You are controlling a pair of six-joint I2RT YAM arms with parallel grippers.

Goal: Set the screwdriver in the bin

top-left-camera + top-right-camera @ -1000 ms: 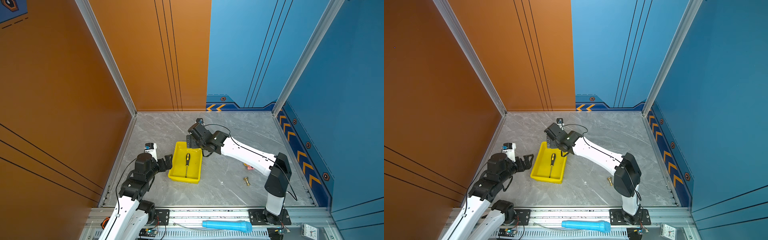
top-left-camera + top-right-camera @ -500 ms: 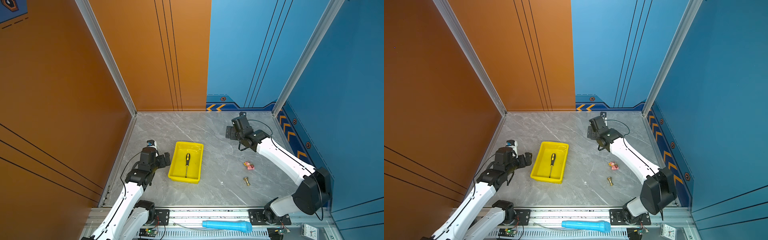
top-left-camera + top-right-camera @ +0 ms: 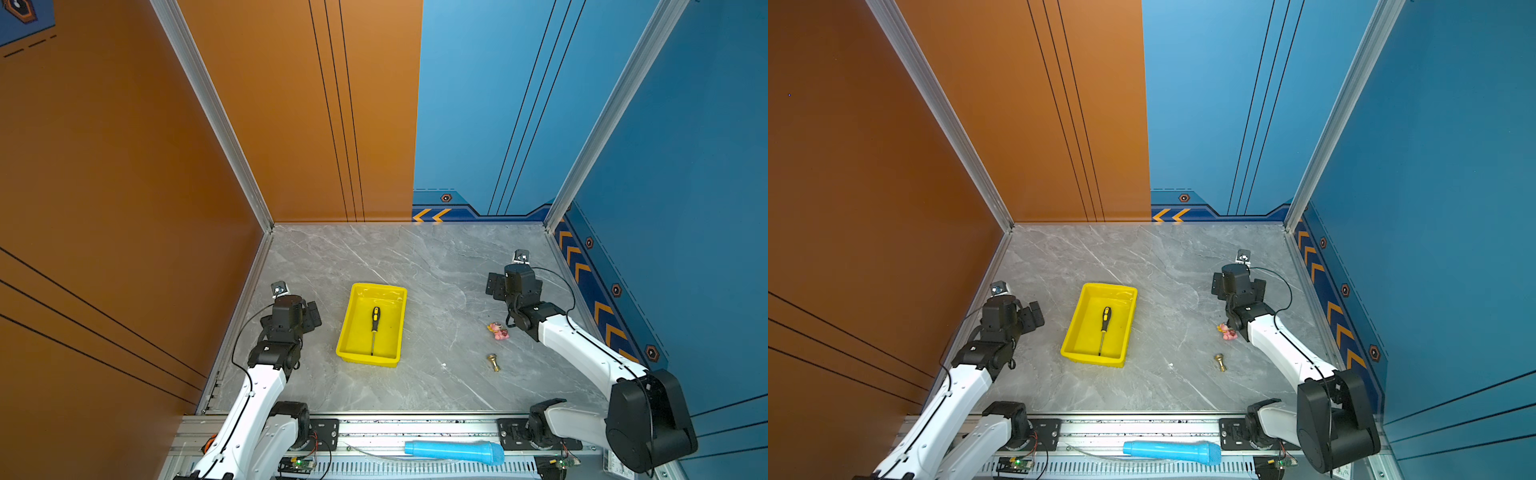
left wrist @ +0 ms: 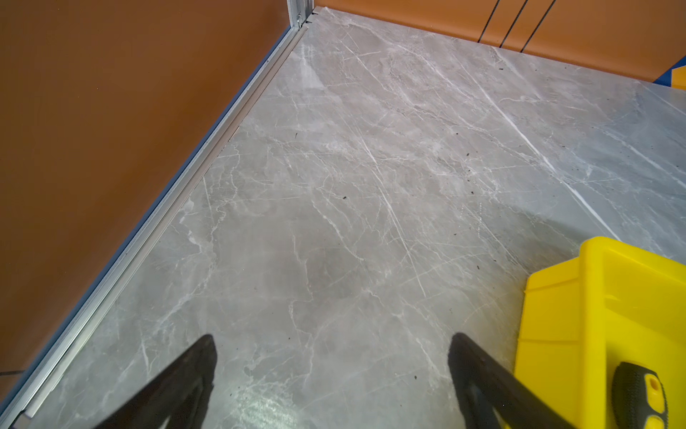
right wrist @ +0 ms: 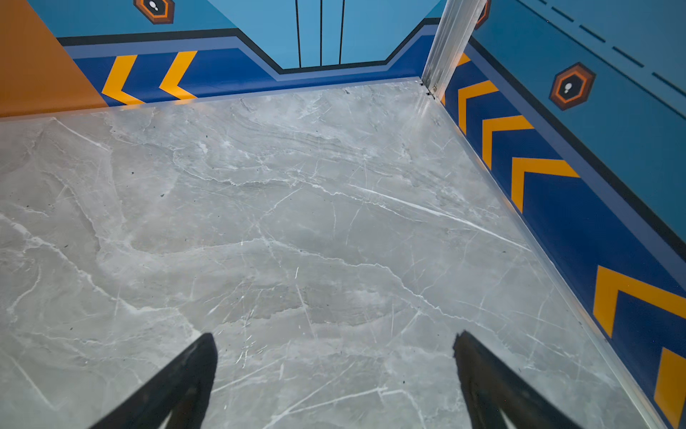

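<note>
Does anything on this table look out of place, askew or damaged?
Nothing looks damaged or spilled. The screwdriver lies flat inside the bin. A blue tube lies on the front rail, off the table, which seems stray.

Screwdriver (image 3: 374, 332): black handle with yellow patches, thin silver shaft; flat on the floor of the bin (image 3: 368, 360), lengthwise, tip close to one short wall. Bin: shallow, rectangular, bright yellow, rolled rim, open side up.
</note>
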